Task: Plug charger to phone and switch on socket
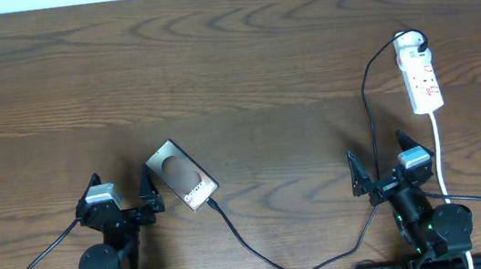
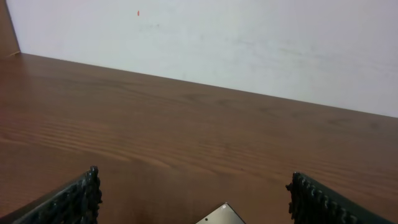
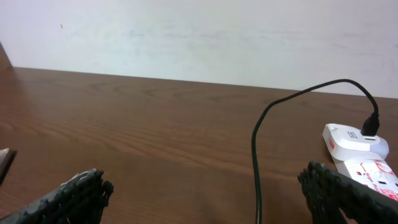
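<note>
The phone (image 1: 183,175) lies tilted on the table, a darker oval on its light face. Only one of its corners (image 2: 221,215) shows in the left wrist view. The charger (image 1: 239,237), a thin black cable, runs from the phone's near short end, loops along the front edge and climbs to the socket (image 1: 422,75), a white strip at the far right. The cable's tip touches the phone's end. My left gripper (image 1: 121,189) is open just left of the phone. My right gripper (image 1: 380,160) is open, with the cable (image 3: 255,155) crossing the table between its fingers, untouched. The socket (image 3: 364,155) lies ahead to its right.
The wooden table (image 1: 232,62) ends at a white wall (image 3: 199,37) at the back. A white cord (image 1: 438,151) runs from the socket toward the right arm's base. The arms' thicker black cables (image 1: 31,266) trail along the front edge.
</note>
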Controlling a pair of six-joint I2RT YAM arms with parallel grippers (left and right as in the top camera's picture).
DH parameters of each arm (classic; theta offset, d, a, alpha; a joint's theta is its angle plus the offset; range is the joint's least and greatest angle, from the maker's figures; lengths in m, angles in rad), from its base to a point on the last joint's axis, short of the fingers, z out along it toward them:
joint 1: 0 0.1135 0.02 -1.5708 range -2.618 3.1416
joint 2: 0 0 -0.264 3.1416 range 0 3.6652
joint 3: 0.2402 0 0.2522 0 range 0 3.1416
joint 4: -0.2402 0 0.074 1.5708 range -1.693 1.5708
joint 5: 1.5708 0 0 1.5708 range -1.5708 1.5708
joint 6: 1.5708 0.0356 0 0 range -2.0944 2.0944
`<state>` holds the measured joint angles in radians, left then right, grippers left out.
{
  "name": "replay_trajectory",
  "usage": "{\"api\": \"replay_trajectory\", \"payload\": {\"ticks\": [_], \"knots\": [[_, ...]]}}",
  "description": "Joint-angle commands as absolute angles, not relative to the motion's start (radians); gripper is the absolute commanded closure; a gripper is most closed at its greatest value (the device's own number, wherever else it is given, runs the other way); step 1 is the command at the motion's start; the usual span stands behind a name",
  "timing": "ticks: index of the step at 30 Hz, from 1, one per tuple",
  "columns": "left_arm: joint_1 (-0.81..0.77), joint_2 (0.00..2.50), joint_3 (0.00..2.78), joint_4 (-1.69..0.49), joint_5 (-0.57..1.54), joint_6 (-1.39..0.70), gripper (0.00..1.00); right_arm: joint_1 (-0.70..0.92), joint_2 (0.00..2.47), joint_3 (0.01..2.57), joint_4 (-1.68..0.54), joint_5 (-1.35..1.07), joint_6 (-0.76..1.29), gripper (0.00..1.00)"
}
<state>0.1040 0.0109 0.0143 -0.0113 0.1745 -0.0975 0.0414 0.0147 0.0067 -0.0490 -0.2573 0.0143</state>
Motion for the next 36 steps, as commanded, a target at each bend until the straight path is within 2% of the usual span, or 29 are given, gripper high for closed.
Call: {"api": "replay_trajectory", "payload": {"ticks": [1,36], "knots": [[0.109,0.004,0.004,-0.056,0.191,-0.094,0.07,0.045,0.005,0.006,-0.056,-0.249,0.002,0.01],[0.109,0.004,0.004,-0.056,0.191,-0.094,0.07,-0.002,0.005,0.006,-0.056,-0.249,0.002,0.01]]}}
